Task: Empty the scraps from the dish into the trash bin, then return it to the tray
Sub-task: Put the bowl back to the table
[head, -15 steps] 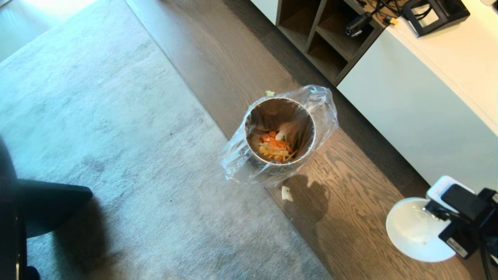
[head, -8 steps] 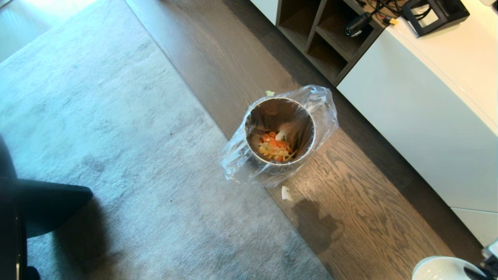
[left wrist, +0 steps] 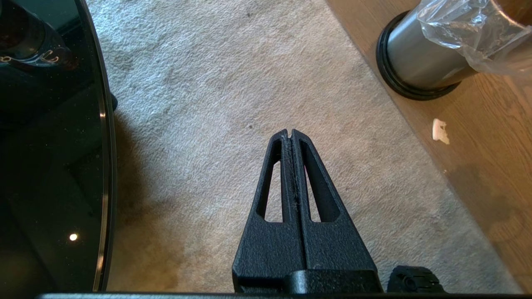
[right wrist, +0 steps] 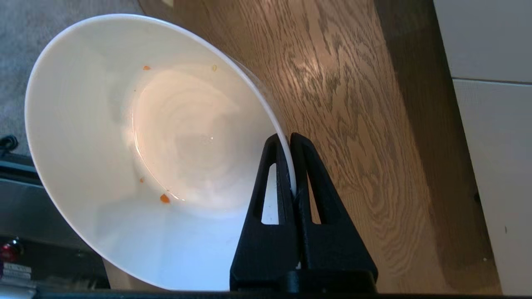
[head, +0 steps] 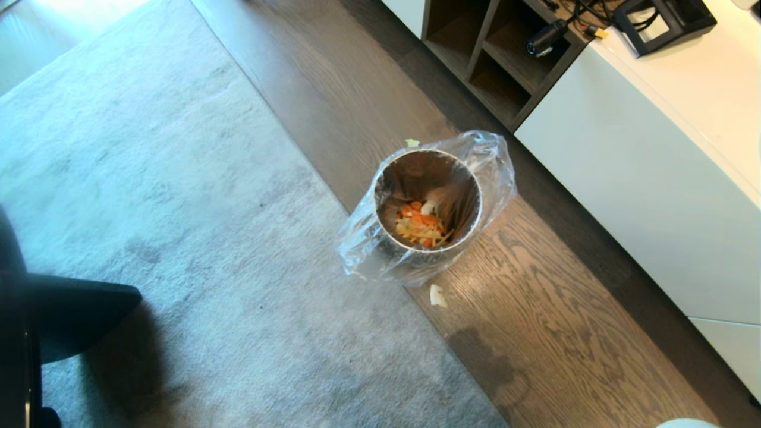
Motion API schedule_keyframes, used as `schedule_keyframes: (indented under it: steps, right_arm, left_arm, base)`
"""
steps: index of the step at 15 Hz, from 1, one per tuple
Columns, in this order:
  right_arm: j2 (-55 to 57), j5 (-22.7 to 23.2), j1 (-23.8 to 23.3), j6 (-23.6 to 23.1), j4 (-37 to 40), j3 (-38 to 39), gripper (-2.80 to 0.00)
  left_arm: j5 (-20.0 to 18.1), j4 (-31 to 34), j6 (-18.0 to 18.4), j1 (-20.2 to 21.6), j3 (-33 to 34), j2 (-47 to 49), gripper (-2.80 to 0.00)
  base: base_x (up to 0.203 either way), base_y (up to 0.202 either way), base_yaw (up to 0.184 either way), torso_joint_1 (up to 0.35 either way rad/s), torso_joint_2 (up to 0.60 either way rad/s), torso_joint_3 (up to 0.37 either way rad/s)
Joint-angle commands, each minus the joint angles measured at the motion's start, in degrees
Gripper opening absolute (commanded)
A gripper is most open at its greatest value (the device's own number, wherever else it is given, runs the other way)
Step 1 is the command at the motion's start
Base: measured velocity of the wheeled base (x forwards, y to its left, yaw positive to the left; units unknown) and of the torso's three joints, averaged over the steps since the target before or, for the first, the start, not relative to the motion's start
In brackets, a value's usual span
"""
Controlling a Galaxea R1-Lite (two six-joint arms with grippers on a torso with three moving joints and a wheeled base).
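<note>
The steel trash bin with its clear bag liner stands on the wood floor at the rug's edge, and the orange and yellow scraps lie inside it. Its steel side and black base ring show in the left wrist view, trash bin. My right gripper is shut on the rim of the white dish, which holds only a few tiny orange specks. In the head view only a sliver of the dish shows at the bottom right edge. My left gripper hangs shut over the rug, holding nothing. The tray is out of view.
A white scrap lies on the floor beside the bin, a small green one behind it. A white cabinet with open shelves lines the right side. A grey rug covers the left. A dark round glass table edge is near my left gripper.
My right gripper has carried the dish down and right, almost out of the head view. The bin, the scraps and the left arm have not moved.
</note>
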Motion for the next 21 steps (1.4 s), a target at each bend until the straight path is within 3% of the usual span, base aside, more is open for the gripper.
schedule_keyframes:
  steps: [1, 5, 9, 21]
  right_arm:
    - [-11.2, 0.6, 0.3, 1.4, 1.5, 0.2, -2.8]
    - [-20.3, 0.8, 0.7, 2.6, 2.2, 0.3, -2.8]
    - [-22.0, 0.5, 0.7, 8.4, 2.1, 0.5, -2.8]
    - [-22.0, 0.5, 0.7, 8.4, 2.1, 0.5, -2.8]
  left_arm:
    - [0.0, 0.0, -0.1, 0.0, 0.0, 0.0, -2.8]
    - [0.0, 0.0, 0.0, 0.0, 0.0, 0.0, -2.8]
    - [0.0, 0.0, 0.0, 0.0, 0.0, 0.0, -2.8]
    - [0.0, 0.0, -0.1, 0.0, 0.0, 0.0, -2.8]
  base:
    - [0.0, 0.0, 0.0, 0.0, 0.0, 0.0]
    - [0.0, 0.0, 0.0, 0.0, 0.0, 0.0]
    - [0.0, 0.0, 0.0, 0.0, 0.0, 0.0]
    - [0.0, 0.0, 0.0, 0.0, 0.0, 0.0]
